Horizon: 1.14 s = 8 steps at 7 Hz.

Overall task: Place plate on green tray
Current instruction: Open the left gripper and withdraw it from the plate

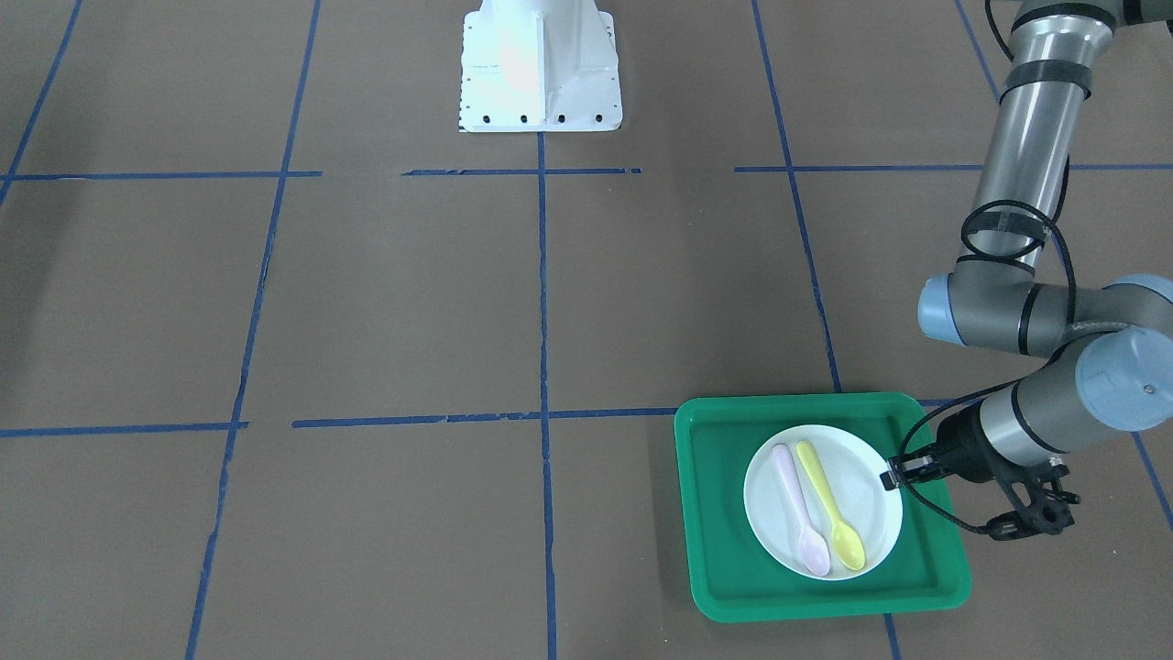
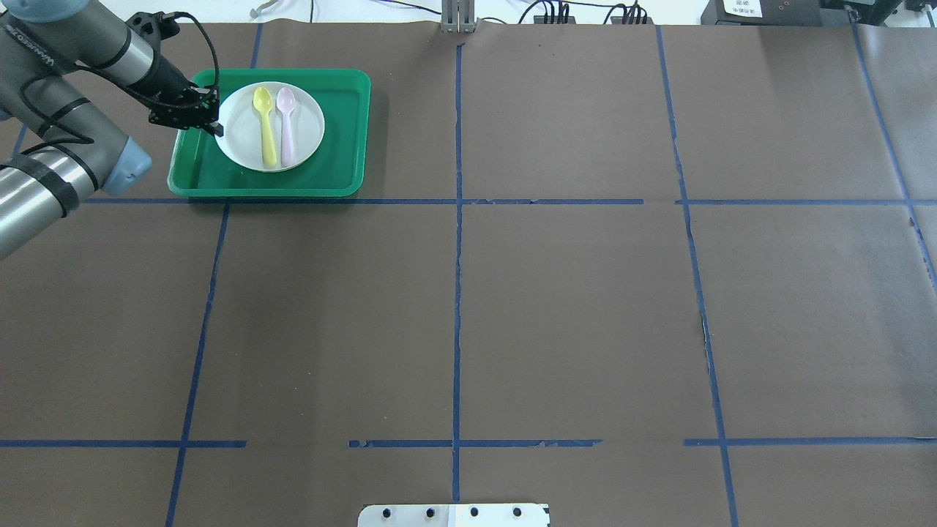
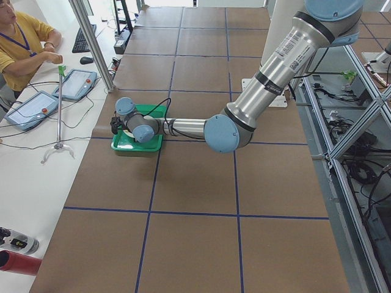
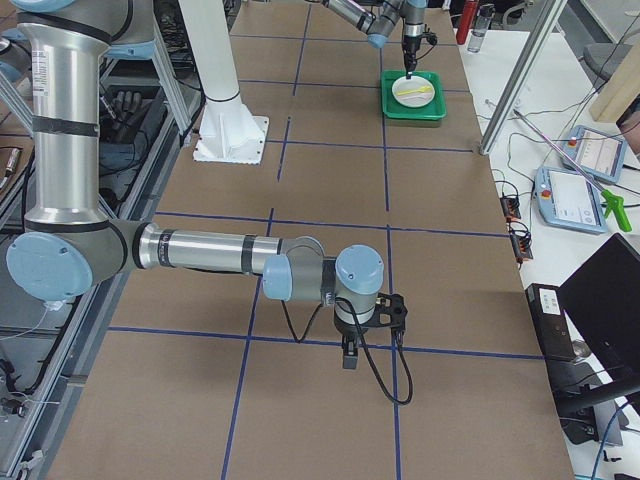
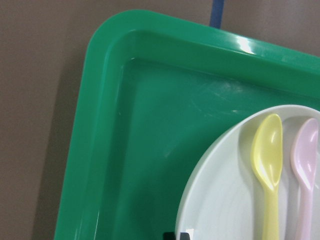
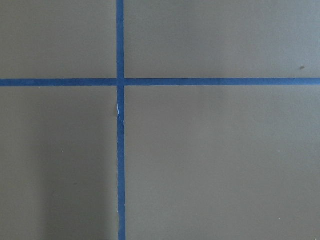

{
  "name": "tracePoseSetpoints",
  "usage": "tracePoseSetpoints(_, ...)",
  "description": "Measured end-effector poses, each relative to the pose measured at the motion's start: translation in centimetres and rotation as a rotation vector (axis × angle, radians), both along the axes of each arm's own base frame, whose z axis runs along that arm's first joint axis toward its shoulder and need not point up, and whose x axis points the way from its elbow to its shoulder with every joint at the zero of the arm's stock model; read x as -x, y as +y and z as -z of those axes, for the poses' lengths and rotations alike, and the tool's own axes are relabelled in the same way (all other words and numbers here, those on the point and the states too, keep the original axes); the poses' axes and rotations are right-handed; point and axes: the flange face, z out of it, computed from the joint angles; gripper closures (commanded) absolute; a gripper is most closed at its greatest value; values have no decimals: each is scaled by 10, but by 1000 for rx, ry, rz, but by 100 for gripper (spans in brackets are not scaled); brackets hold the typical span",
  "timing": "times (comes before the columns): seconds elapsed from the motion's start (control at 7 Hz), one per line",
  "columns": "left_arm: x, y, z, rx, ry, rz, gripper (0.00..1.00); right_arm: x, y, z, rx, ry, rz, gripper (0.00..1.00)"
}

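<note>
The white plate [image 1: 869,477] lies inside the green tray [image 1: 715,513] at the table's far left in the overhead view, where the plate [image 2: 238,132] sits in the tray [image 2: 344,132]. A yellow spoon [image 1: 829,504] and a pink spoon [image 1: 797,509] lie on the plate. My left gripper [image 1: 889,478] is low at the plate's rim, its fingers closed on that edge [image 2: 216,126]. The left wrist view shows the plate [image 5: 225,200], the tray [image 5: 140,150] and a dark fingertip [image 5: 177,235] at the rim. My right gripper [image 4: 345,358] shows only in the exterior right view, above the table, so I cannot tell its state.
The brown table has blue tape lines. The white robot base [image 1: 541,64] stands at the table's near edge. A person [image 3: 18,43] sits by a side desk with control pendants [image 3: 30,107] beyond the tray.
</note>
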Motion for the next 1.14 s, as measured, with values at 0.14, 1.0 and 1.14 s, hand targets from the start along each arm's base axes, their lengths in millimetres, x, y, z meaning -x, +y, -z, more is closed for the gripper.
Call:
tracePoseSetpoints(0.14,-3,1,-1,-15,-3,7,22,0,0,0,0,-1,0,0)
tracePoseSetpoints(1.0,76,60,36,-2,-8,3,24,0,0,0,1,0,-1,0)
tracePoseSetpoints(1.14,121,83,37,-71,-47,-35,23,0,0,0,1,0,-1,0)
